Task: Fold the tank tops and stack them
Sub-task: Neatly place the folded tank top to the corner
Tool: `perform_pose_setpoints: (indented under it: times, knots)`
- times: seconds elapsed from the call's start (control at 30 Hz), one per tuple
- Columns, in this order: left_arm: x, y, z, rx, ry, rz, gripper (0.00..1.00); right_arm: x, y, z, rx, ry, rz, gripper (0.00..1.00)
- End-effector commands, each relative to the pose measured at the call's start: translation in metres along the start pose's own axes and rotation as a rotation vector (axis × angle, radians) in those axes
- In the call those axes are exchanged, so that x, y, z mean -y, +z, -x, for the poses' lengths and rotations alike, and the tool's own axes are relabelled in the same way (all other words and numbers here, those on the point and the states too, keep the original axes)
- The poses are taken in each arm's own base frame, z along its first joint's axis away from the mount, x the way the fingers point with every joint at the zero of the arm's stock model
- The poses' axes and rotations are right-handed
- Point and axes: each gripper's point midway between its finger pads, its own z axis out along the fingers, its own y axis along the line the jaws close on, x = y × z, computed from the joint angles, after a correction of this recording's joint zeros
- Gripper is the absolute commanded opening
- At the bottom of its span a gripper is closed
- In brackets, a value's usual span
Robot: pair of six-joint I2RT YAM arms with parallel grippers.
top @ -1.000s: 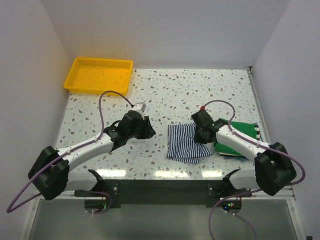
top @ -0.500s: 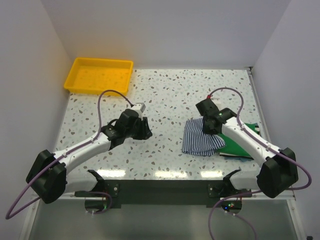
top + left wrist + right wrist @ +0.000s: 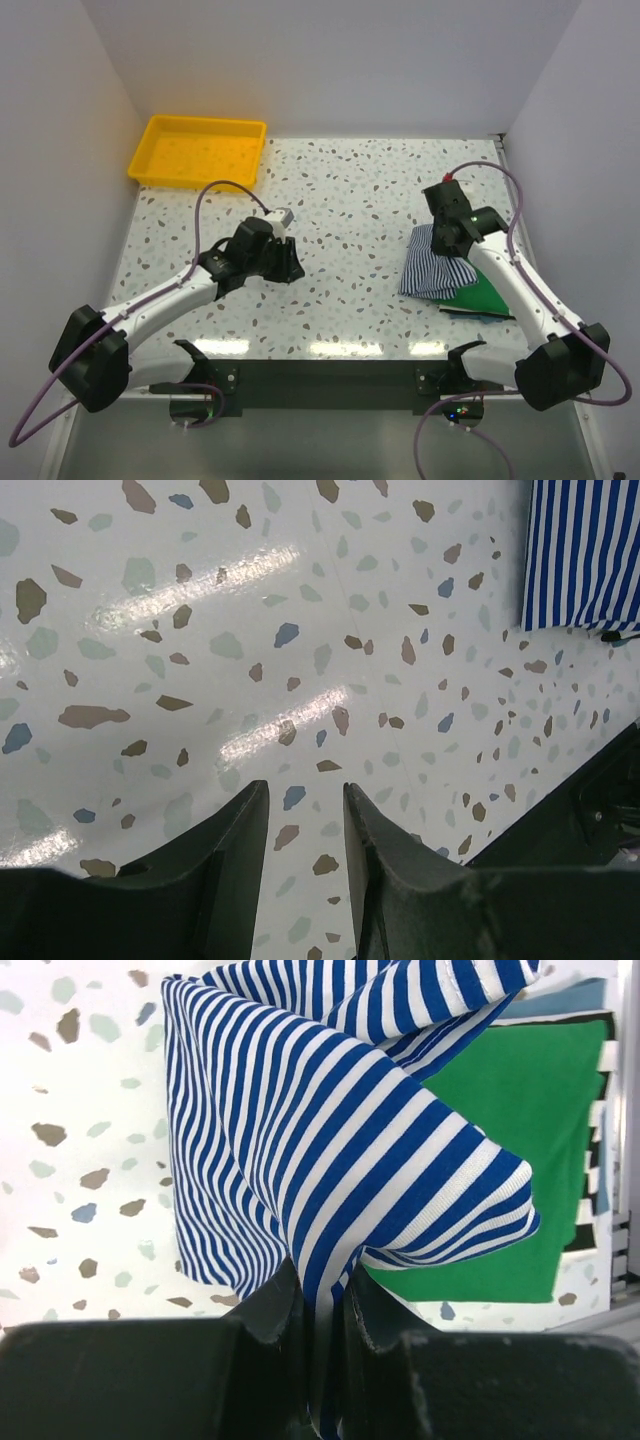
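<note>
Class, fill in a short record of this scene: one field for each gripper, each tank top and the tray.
left gripper: open, nothing held, above the table
right gripper: shut on the blue-and-white striped top
blue-and-white striped top: bunched, overlapping the green top
green top: folded flat near the table's right edge
black-and-white striped top: beneath the green top, only edges show
yellow tray: far left corner
</note>
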Motion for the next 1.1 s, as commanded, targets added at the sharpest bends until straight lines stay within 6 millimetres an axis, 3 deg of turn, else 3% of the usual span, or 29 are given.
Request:
perform_pose_setpoints:
  times: [0.0,0.4,0.67,0.77,0.83,0.87,0.9,0.97,1.0,1.07]
  knots:
    - [0.016,-0.008,0.009,0.017,0.04,-0.08,0.4,0.022,-0.017,0.014,0.044,0.011,-0.02,0.0]
    - [0.019,-0.004,-0.005,-0.024,0.034,-0.131,0.4,0.067,-0.018,0.008,0.01,0.136,-0.035,0.0]
    - [0.021,-0.003,-0.01,-0.038,0.032,-0.154,0.39,0.089,-0.001,-0.008,-0.059,0.238,-0.101,0.0]
    - [0.024,-0.003,-0.012,-0.042,0.033,-0.172,0.39,0.095,0.009,-0.016,-0.109,0.265,-0.143,0.14]
    - [0.026,-0.003,-0.014,-0.05,0.033,-0.183,0.39,0.105,0.009,-0.021,-0.136,0.295,-0.205,0.33]
    - [0.026,-0.003,-0.014,-0.049,0.032,-0.184,0.39,0.107,0.009,-0.022,-0.138,0.308,-0.214,0.43]
    - [0.027,-0.003,-0.013,-0.048,0.032,-0.188,0.39,0.112,0.01,-0.022,-0.137,0.334,-0.225,0.69]
    - [0.028,-0.004,-0.013,-0.049,0.031,-0.197,0.39,0.111,0.011,-0.025,-0.152,0.354,-0.215,0.91]
    - [0.029,-0.004,-0.013,-0.049,0.031,-0.202,0.39,0.112,0.01,-0.026,-0.155,0.366,-0.22,0.99]
    - [0.031,-0.004,-0.013,-0.049,0.031,-0.208,0.39,0.116,0.007,-0.024,-0.137,0.38,-0.236,0.99]
